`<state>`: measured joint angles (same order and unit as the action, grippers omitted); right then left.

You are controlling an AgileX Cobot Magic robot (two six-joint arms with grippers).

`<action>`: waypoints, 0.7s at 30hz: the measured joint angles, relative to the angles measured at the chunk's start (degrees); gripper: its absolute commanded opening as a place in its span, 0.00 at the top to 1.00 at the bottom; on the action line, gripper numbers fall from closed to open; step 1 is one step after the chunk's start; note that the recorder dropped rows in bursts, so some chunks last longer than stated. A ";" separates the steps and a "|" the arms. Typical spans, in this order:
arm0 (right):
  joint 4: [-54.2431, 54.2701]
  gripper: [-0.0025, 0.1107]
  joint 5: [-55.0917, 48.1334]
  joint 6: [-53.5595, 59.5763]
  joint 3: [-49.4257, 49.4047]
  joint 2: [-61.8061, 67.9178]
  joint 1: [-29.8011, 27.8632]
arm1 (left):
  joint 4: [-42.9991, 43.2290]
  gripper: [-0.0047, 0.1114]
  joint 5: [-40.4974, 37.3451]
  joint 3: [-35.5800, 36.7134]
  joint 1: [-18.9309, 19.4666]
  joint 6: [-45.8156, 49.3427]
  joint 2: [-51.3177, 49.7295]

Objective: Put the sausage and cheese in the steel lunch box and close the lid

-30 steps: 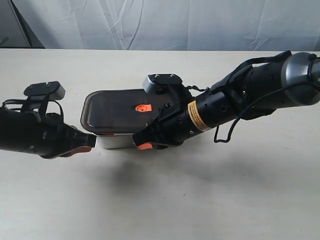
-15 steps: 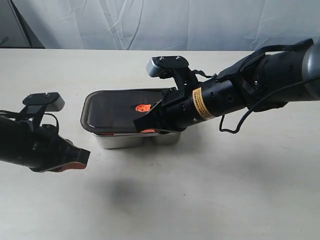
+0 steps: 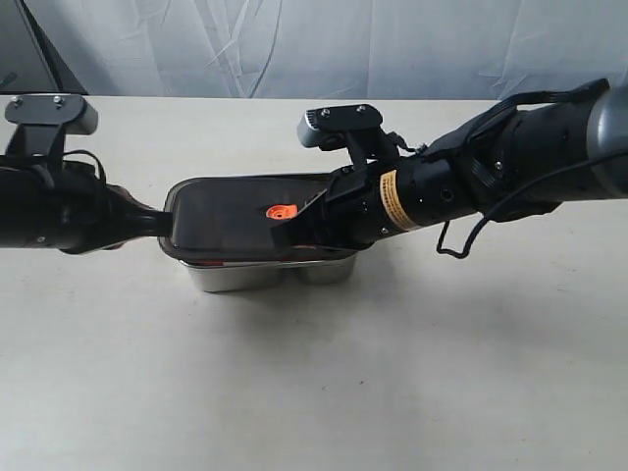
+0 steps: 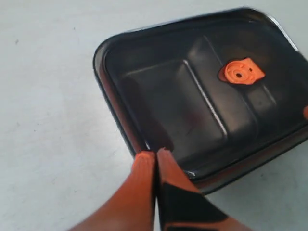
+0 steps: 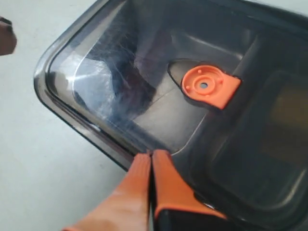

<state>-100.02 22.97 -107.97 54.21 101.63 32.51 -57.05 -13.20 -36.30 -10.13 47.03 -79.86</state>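
The dark smoky lid (image 3: 235, 218) with its orange valve (image 3: 282, 211) lies on top of the steel lunch box (image 3: 260, 272) at the table's middle. My left gripper (image 3: 165, 224) is shut, its tips at the lid's left edge (image 4: 156, 153). My right gripper (image 3: 285, 237) is shut too, its orange tips (image 5: 151, 155) resting on the lid's front rim near the valve (image 5: 210, 85). The lid (image 4: 202, 91) covers the box (image 5: 159, 86); sausage and cheese are hidden beneath it.
The pale table (image 3: 314, 392) stretches around the box, with a white cloth backdrop (image 3: 324, 44) behind it. Both black arms lie low over the table on either side of the box.
My left gripper has swung up from the front left to the lid's left edge. My right gripper has lifted from the box's front wall onto the lid.
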 measured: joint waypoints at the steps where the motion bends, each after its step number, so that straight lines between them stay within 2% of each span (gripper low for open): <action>1: 0.00 0.99 0.00 0.00 0.00 0.41 0.00 | -0.04 0.96 0.11 -0.40 0.00 0.41 -1.15; 11: 0.12 0.99 0.18 0.00 0.00 3.43 0.00 | -0.13 0.96 -1.16 -1.81 -0.09 2.26 -10.23; 21: 0.25 0.99 -0.30 -0.12 0.00 3.52 0.00 | -2.32 0.96 -1.75 -2.44 -0.09 3.08 -11.09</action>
<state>-99.77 22.67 -108.10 54.21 105.15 32.51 -59.37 -14.95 -38.73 -10.22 50.11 -90.95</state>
